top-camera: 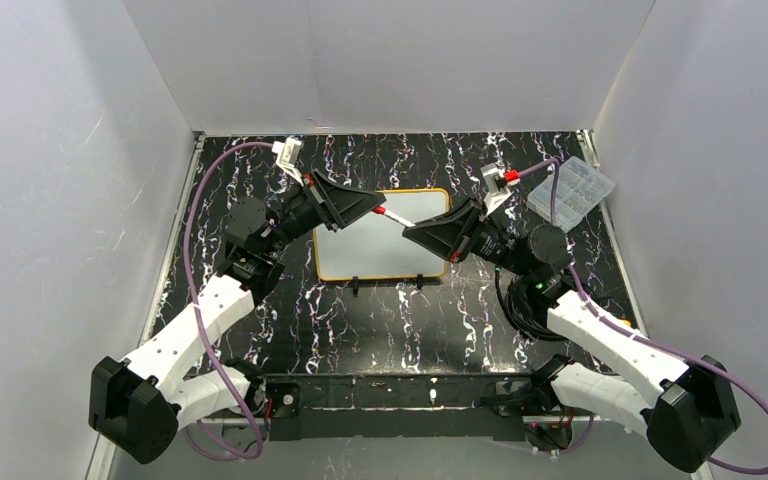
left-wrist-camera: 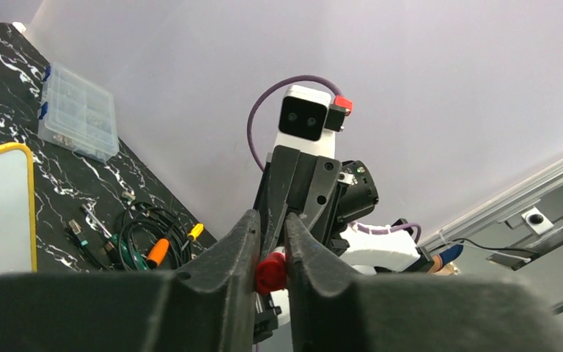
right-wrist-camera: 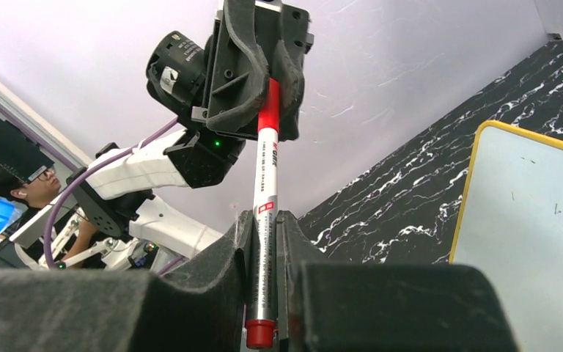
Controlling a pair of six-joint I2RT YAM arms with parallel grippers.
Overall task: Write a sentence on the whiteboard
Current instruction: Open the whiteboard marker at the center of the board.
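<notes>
We take the small white whiteboard with its thin orange-yellow frame (top-camera: 360, 255) as our landmark. It lies flat on the black marbled table (top-camera: 440, 320). Its surface carries no words, so the sentence is not yet begun. The right wrist view shows only a few faint specks on the white.

Above the far half of the whiteboard, the two arms meet on a slim white marker with red printing (right-wrist-camera: 265, 183), held in the air clear of the surface. The right gripper (right-wrist-camera: 264, 220) is clamped on the barrel near its red tail end. The left gripper (left-wrist-camera: 271, 246), coming from the whiteboard's left side, has its fingers pressed against both sides of the round red cap (left-wrist-camera: 271, 273). We read this as a pinch on the cap, which is seated on the marker.

We judge that the task is at its very start. The marker is in hand, but the cap has to be pulled off and the tip brought down to the whiteboard, so all of the writing is left to do.

A clear plastic compartment box (top-camera: 572, 187) sits beyond the whiteboard's far right corner, well apart from it.
</notes>
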